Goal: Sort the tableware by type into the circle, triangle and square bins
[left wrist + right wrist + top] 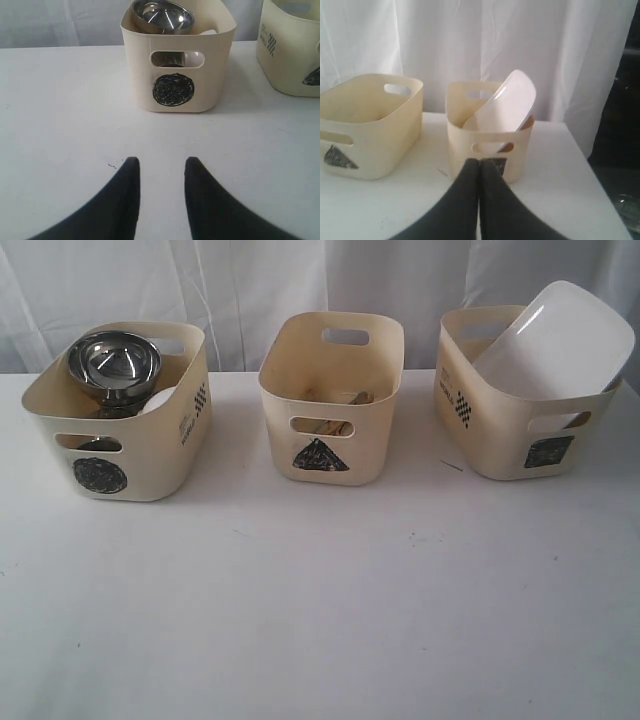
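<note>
The table (320, 620) lies bare in front of the three bins, and no tableware shows on it in any view. The square bin (490, 445), on the right of the exterior view, holds the plate (560, 340), which leans tilted on the rim and stands well above it. The circle bin (150, 465), on the left, has the steel bowl (113, 362) on top. Beneath the bowl sits more steel, too hidden to name, and beside it is a white curve, probably the white bowl (158, 400). The triangle bin (375, 435), in the middle, shows a few thin brownish pieces low inside, likely cutlery (345, 398). Which pieces they are cannot be told.

The left gripper (161, 167) hovers over the table facing the circle bin, well apart from it. Its fingers are spread with a clear gap and nothing between them. The right gripper (479, 162) faces the square bin with its fingers pressed tip to tip, gripping nothing.

The sorting looks finished: every piece that shows is in a bin, and neither arm carries anything. The step in hand seems to be the close of the task, with the left arm still and the right arm moving. The next move calls for little. At most it is a check that the plate, propped high and tilted, sits steady, with both arms kept clear of the bins.
</note>
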`<state>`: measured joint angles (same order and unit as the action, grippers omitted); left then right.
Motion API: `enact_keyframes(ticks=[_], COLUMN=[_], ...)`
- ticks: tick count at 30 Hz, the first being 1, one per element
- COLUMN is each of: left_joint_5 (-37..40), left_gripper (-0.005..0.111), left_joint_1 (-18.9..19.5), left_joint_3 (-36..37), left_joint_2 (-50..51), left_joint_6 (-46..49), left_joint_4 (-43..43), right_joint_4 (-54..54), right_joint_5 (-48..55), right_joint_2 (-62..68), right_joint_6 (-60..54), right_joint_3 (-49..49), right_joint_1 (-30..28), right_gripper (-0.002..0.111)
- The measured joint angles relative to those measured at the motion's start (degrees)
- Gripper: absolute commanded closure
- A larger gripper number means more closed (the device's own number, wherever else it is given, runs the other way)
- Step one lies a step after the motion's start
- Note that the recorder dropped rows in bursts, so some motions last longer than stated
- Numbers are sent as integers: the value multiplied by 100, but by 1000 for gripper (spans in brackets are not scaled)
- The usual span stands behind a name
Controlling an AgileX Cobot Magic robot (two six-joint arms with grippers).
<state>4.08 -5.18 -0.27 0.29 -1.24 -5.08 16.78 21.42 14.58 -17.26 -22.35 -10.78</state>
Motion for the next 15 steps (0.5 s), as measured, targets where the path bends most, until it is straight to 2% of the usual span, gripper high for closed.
enact_keyframes(ticks=[6,15], left_joint_5=[0,0], left_gripper=[70,70], left_joint_1=[0,0], left_joint_3=[0,0], left_joint_2=[0,0], left_joint_6=[0,0], left_joint_4=[0,0], right_joint_4=[0,0], right_joint_5=[1263,1441], right_joint_2=[-850,-1187], right_joint_6=[169,184], right_joint_3=[27,27], right_joint_1=[0,0], right_gripper=[108,108])
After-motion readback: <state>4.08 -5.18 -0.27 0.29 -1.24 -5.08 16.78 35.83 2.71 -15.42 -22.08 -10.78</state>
